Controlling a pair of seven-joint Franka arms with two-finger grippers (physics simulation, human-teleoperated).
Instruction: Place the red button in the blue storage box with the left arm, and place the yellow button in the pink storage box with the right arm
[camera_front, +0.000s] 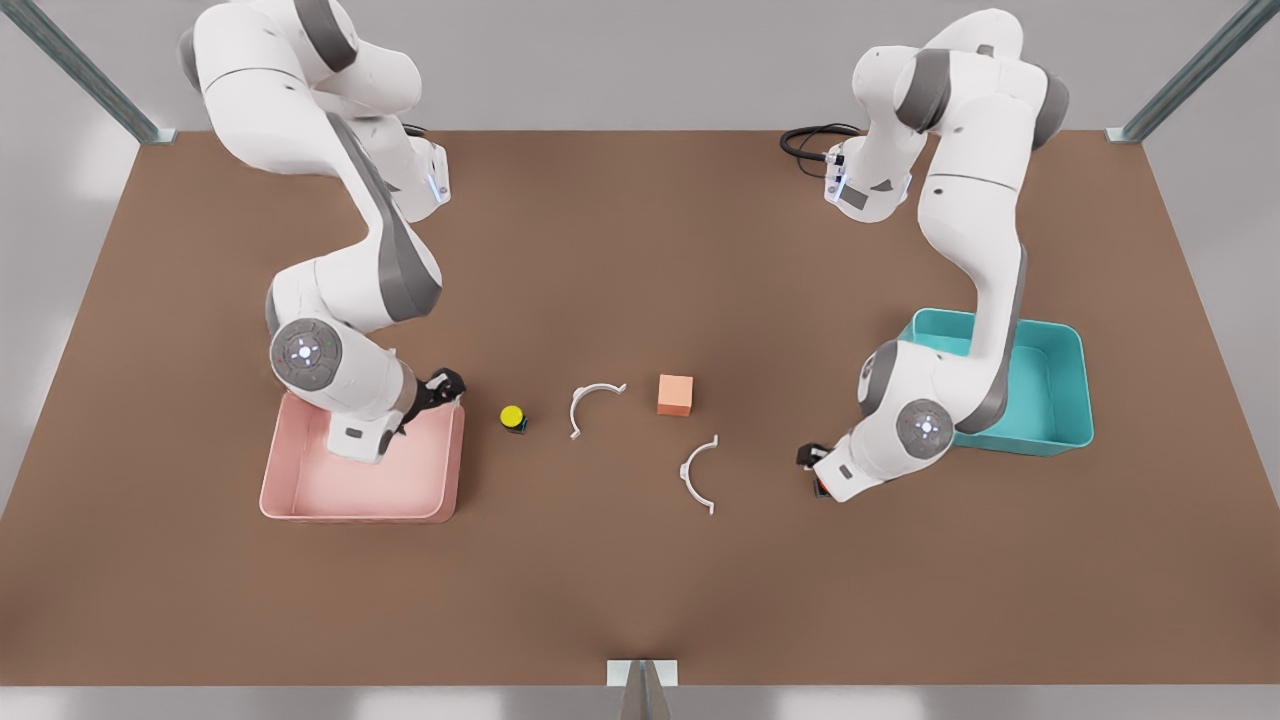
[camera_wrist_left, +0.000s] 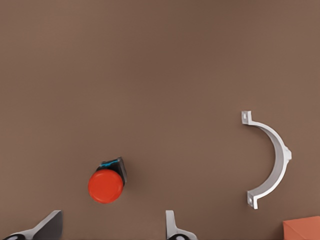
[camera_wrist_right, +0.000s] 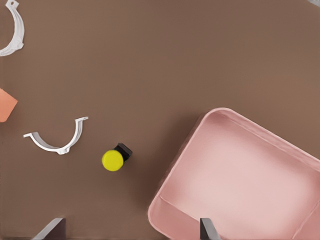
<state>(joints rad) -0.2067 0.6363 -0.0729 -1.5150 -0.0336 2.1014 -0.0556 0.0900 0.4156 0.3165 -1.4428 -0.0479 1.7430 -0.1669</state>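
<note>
The left end effector (camera_front: 808, 458), its fingers (camera_wrist_left: 176, 227) spread apart, hovered just above the red button (camera_wrist_left: 106, 185) on the table (camera_front: 640, 600), near the blue storage box (camera_front: 1060, 400). The right end effector (camera_front: 440, 388), also spread open, hung over the pink storage box (camera_front: 360, 490), with the yellow button (camera_front: 512, 416) just beside that box.

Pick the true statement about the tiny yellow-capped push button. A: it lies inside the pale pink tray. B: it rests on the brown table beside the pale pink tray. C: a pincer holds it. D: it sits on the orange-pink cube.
B: the tiny yellow-capped push button rests on the brown table, just outside the shallow pale pink plastic tray, untouched.
</note>
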